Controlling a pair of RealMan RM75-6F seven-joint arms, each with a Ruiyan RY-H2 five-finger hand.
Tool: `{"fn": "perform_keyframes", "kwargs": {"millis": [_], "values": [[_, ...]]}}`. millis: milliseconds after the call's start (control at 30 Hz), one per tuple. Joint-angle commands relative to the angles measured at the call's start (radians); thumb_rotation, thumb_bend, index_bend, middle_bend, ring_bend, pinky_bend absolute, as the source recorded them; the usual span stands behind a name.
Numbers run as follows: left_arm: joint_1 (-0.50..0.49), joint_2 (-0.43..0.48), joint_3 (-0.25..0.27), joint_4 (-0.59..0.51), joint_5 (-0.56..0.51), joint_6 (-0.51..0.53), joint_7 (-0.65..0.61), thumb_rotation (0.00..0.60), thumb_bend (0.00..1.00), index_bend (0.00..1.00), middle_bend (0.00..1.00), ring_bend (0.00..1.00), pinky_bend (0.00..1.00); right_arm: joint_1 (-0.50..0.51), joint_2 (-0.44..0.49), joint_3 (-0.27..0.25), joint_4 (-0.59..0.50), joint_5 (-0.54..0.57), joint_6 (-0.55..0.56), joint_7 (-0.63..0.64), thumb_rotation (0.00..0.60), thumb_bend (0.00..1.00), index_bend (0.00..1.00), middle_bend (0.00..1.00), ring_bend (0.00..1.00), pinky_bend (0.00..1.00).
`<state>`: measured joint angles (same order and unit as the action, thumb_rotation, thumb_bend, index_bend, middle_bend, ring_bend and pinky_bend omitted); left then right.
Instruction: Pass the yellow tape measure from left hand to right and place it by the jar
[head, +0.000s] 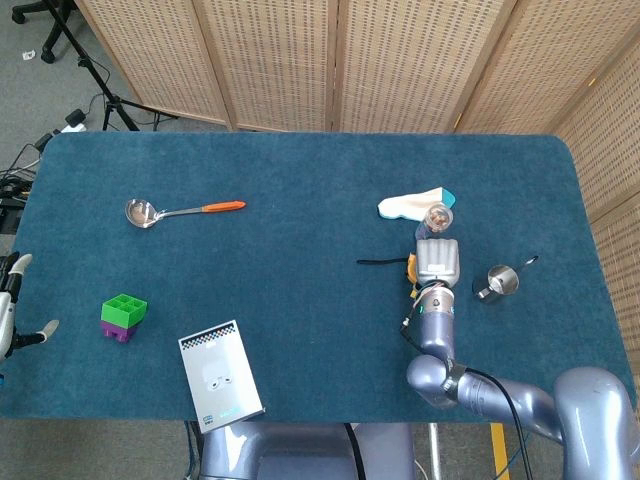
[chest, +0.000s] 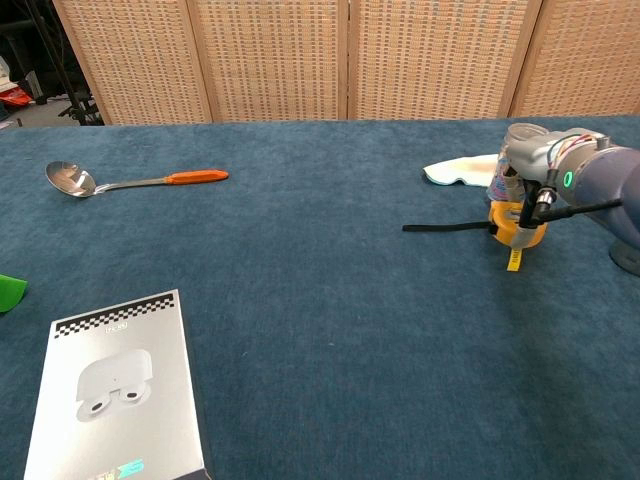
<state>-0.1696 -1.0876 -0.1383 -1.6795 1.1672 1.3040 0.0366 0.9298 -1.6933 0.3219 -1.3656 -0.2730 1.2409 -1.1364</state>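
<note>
My right hand (head: 438, 262) (chest: 545, 165) grips the yellow tape measure (chest: 516, 222) (head: 411, 268) from above, low over the blue table. A black strap (chest: 447, 227) (head: 380, 262) trails from it to the left, and a short yellow tape end hangs below. The small glass jar (head: 436, 216) (chest: 506, 172) stands just behind the hand, close to it. My left hand (head: 12, 305) is at the far left table edge in the head view, fingers apart and holding nothing.
A white and teal cloth (head: 412, 203) (chest: 458, 170) lies behind the jar. A small metal cup (head: 496, 281) stands right of my right hand. A spoon with an orange handle (head: 180, 210), a green and purple block (head: 123, 317) and a grey box (head: 220, 372) lie on the left half.
</note>
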Motion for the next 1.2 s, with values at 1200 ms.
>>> {"fn": "perform_keyframes", "kwargs": {"millis": [1200], "values": [[0.005,0.007,0.001,-0.011,0.012,0.008,-0.010,0.600,0.21,0.05,0.00,0.00,0.00,-0.016,0.026,-0.001,-0.025,0.037,-0.008,0.018,0.600,0.16,0.27,0.12,0.11,0.34]]}}
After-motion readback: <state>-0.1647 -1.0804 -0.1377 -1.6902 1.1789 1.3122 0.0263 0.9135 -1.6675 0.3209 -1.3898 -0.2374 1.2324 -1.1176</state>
